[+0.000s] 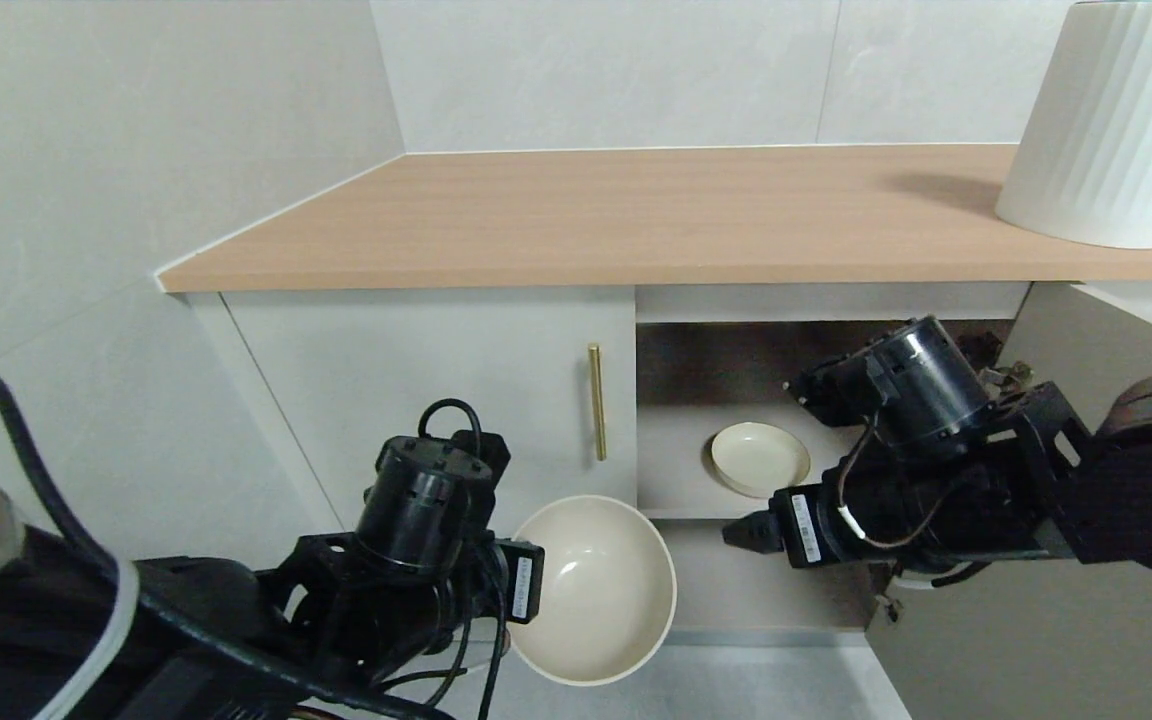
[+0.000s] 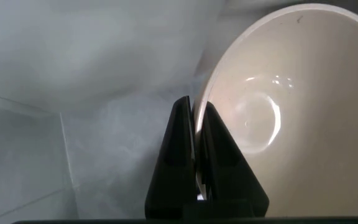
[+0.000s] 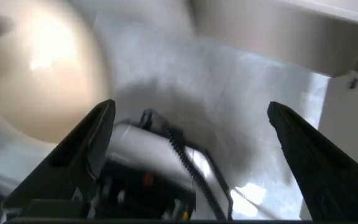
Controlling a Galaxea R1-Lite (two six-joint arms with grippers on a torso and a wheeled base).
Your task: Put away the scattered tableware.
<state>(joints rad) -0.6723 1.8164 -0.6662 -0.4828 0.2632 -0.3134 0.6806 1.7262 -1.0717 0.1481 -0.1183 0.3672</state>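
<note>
A large cream bowl (image 1: 591, 590) hangs low in front of the closed cabinet door, and my left gripper (image 1: 521, 592) is shut on its rim. The left wrist view shows the black fingers (image 2: 180, 134) pinching the rim of the bowl (image 2: 291, 118). A small cream dish (image 1: 761, 458) lies on the shelf inside the open cabinet. My right gripper (image 1: 751, 530) is just in front of that shelf, below the dish. In the right wrist view my right gripper (image 3: 191, 130) is wide open and holds nothing, with the bowl (image 3: 36, 68) beyond it.
A wooden countertop (image 1: 636, 210) runs above the cabinets, with a white ribbed cylinder (image 1: 1106, 120) at its right end. The left door has a gold handle (image 1: 595, 400). The right door (image 1: 996, 650) is swung open beside my right arm. Tiled walls stand behind and to the left.
</note>
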